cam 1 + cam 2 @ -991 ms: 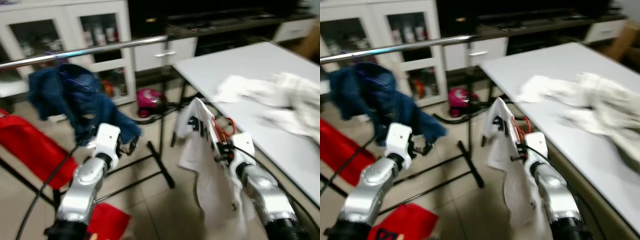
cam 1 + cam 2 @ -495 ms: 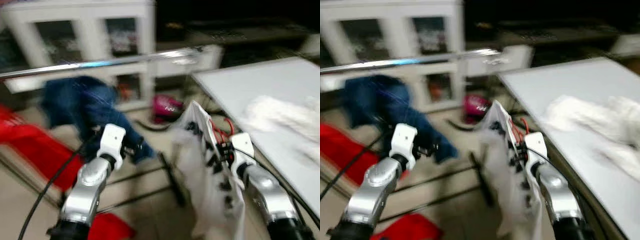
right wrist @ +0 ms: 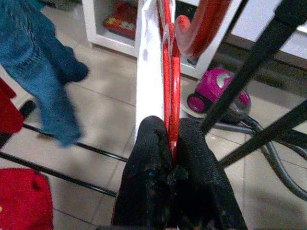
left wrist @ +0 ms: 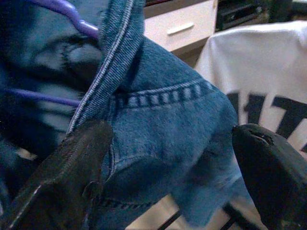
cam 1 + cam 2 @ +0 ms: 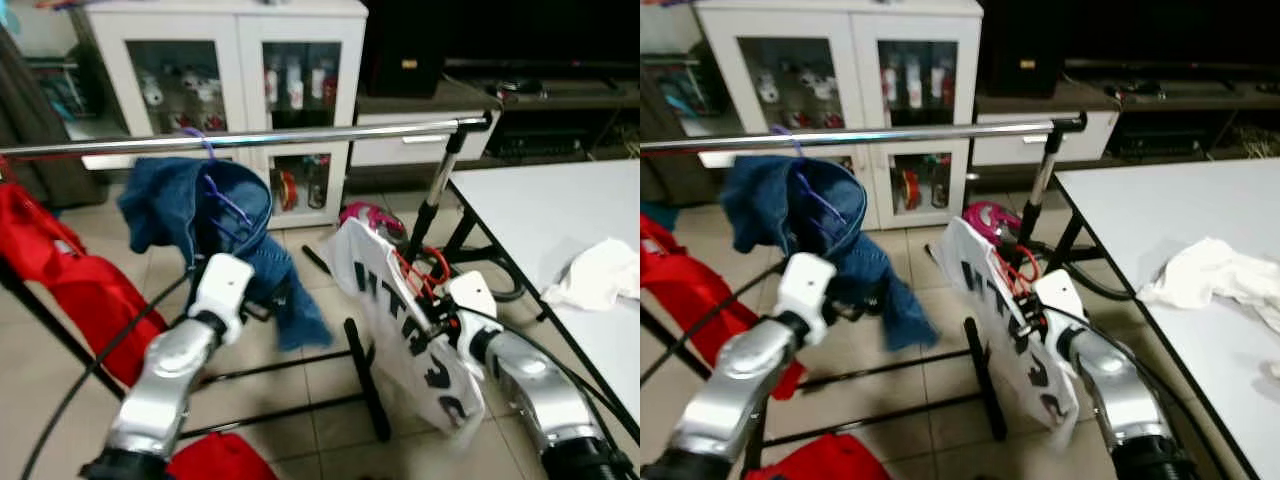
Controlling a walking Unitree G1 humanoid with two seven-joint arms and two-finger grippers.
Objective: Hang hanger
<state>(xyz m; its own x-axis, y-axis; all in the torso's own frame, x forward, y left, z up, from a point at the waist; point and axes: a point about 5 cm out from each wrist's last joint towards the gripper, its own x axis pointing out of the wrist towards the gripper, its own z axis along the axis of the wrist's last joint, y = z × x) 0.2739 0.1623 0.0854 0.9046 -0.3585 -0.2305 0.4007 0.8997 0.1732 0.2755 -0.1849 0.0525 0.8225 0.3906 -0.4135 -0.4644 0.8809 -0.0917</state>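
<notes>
Red hanger (image 3: pixel 169 91) with white shirt (image 5: pixel 400 330) is pinched in right tool (image 3: pixel 173 158), below the rail (image 5: pixel 250 138); left tool (image 4: pixel 163 191) gapes wide.

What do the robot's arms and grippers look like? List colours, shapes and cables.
Both arms are rounded silver tubes, each ending in a white boxy wrist block. Left gripper and right gripper each have two thick, black, rough-textured fingers. Thin black cables run along both arms, and black ribbed sleeves sit at the near ends.
</notes>
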